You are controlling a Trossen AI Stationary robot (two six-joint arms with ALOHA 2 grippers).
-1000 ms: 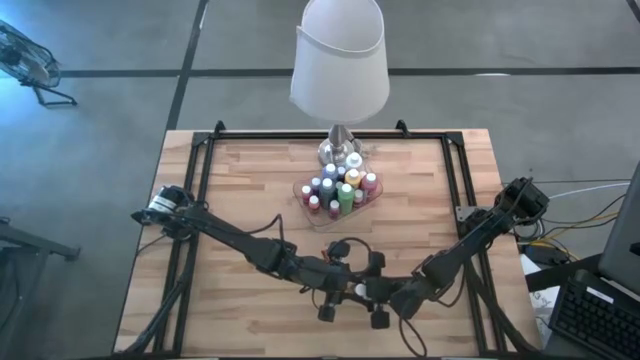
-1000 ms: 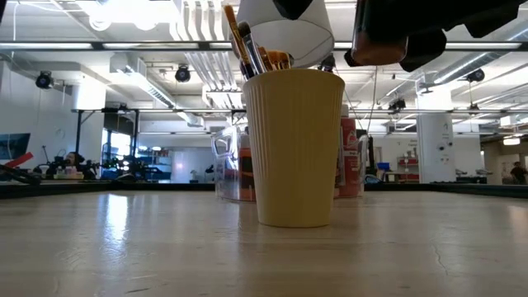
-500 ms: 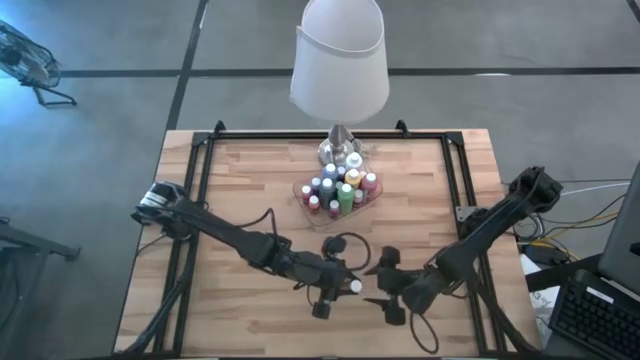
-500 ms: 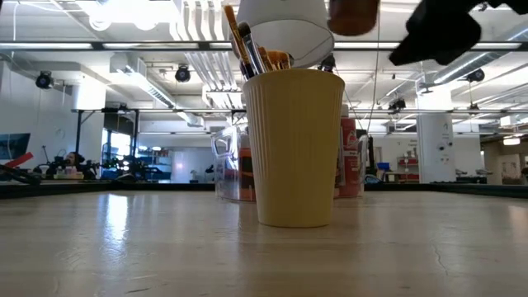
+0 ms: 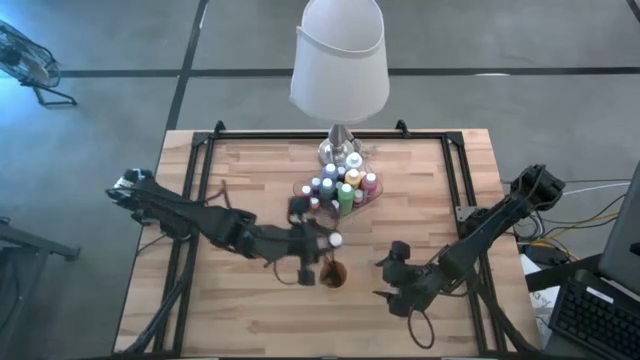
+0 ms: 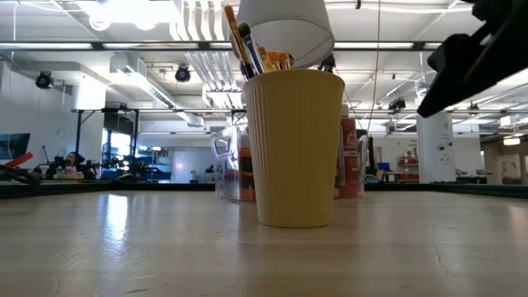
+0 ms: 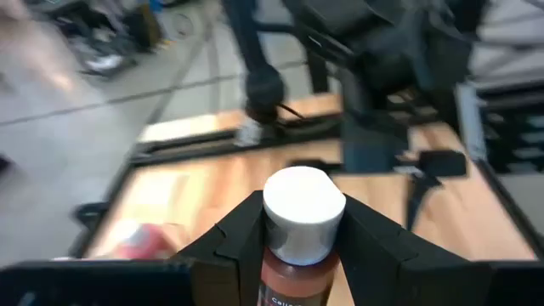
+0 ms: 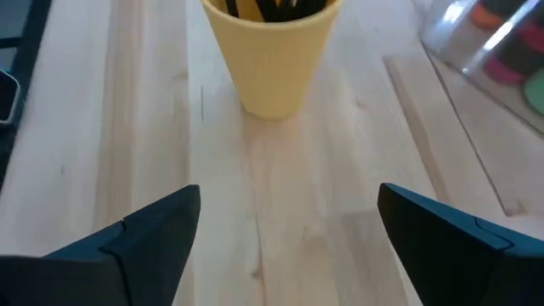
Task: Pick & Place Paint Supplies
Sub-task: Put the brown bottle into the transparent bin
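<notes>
From above, the left gripper carries a paint bottle between the tray and cup; its wrist view shows fingers clamping the brown bottle's neck, presumably for traying; the right gripper gapes empty, facing the cup.

Table: pale wood grain, black frame. Cup: pale yellow, vertically ribbed; brushes in it dark-handled with orange-brown tips. Bottle in left gripper: white cap, reddish-brown body; fingers black. Tray bottles: white caps; green, yellow, pink, red bodies. Lampshade: white.
</notes>
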